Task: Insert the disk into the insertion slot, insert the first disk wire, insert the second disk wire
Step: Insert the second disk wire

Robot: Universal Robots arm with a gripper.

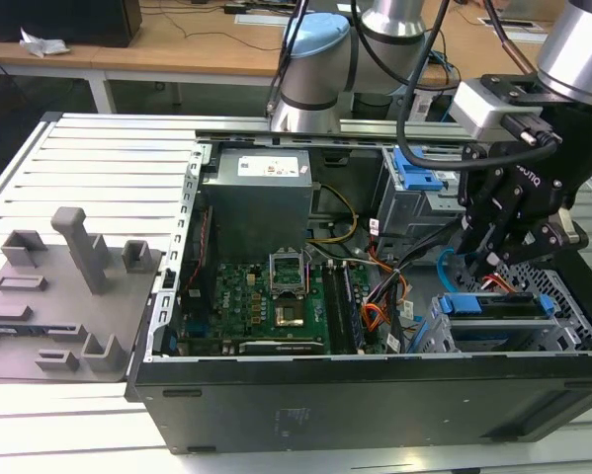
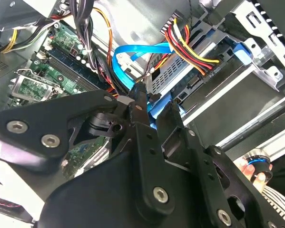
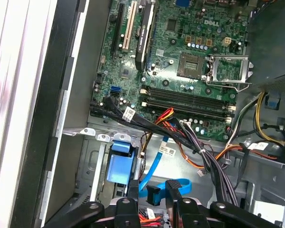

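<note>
Second disk wire loops flat and light-blue, its dark plug between the gripper's open fingers.

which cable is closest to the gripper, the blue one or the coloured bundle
The flat light-blue cable: its loop runs right up to the gripper, while the orange-red-yellow bundle lies further off.

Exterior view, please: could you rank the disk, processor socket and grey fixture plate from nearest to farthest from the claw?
1. disk, just below the claw.
2. processor socket, mid-case.
3. grey fixture plate, outside, exterior view's left.
</note>
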